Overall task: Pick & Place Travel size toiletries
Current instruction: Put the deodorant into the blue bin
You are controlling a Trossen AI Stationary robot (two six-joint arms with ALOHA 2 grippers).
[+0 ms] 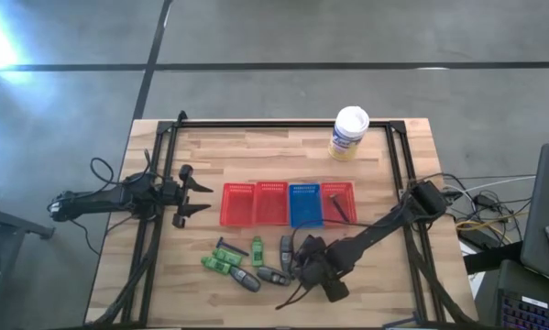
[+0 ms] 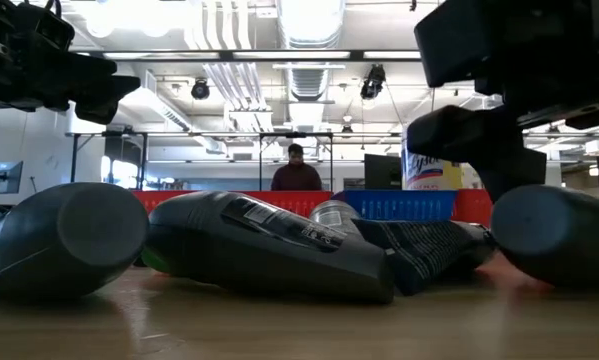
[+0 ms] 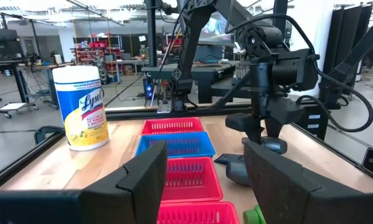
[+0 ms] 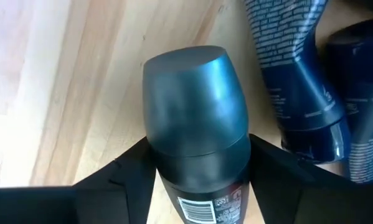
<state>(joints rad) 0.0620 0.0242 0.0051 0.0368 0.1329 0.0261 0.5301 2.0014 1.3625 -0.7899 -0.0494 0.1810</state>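
Right wrist view showed a grey roll-on tube [image 4: 195, 109] clamped between the right gripper [image 4: 195, 168] fingers, just above the wood at the table's [image 1: 384, 183] near edge. Most toiletries [image 1: 247, 266] lay loose near the baskets [image 1: 288, 203]; one dark item [image 1: 338, 207] sat in the rightmost red basket, so sorting had barely started. Left gripper [image 1: 201, 194] hovered partly open, empty, left of the baskets.

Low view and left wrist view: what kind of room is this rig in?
Likely an industrial lab or workshop. The low view shows exposed ceiling ducts and strip lights, with a person behind the table. The left wrist view shows metal frames, other workbenches and cabling beyond the wipes canister.
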